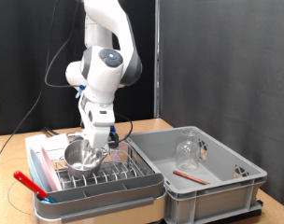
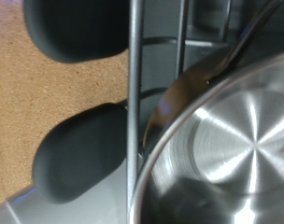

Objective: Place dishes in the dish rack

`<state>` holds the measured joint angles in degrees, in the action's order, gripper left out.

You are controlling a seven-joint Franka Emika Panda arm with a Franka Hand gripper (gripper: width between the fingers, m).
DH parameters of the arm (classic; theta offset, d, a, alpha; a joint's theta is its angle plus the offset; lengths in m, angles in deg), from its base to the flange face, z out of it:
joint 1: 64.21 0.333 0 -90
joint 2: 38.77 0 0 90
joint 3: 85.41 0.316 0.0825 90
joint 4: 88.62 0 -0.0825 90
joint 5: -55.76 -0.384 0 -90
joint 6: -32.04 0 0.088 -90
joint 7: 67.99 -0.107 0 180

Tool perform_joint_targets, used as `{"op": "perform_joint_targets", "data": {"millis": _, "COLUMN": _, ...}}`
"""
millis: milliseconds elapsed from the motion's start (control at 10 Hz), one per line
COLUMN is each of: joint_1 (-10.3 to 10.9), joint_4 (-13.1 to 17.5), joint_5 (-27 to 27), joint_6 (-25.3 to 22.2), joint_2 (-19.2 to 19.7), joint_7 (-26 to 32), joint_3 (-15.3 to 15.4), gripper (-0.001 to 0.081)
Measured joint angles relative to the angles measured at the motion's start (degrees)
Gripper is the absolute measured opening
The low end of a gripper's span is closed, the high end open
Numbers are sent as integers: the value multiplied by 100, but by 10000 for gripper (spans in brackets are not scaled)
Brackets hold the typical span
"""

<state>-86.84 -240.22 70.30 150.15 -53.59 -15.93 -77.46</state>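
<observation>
Steel bowl tilted in rack

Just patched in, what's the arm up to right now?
The gripper is down over the dish rack, right at the steel bowl sitting in it. The wrist view shows the bowl's shiny rim against the rack wires. A clear glass and a red utensil lie in the grey tub at the exterior view's right.
</observation>
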Motion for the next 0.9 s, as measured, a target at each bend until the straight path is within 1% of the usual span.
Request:
{"op": "perform_joint_targets", "data": {"millis": 200, "joint_1": -96, "joint_4": -189, "joint_5": 195, "joint_6": 419, "joint_2": -19, "joint_7": -455, "joint_3": 0, "gripper": 808}}
{"op": "perform_joint_targets", "data": {"millis": 400, "joint_1": -147, "joint_4": -298, "joint_5": 327, "joint_6": 695, "joint_2": 18, "joint_7": -686, "joint_3": 2, "gripper": 808}}
{"op": "perform_joint_targets", "data": {"millis": 900, "joint_1": -158, "joint_4": -341, "joint_5": 361, "joint_6": 1316, "joint_2": 94, "joint_7": -863, "joint_3": 32, "gripper": 808}}
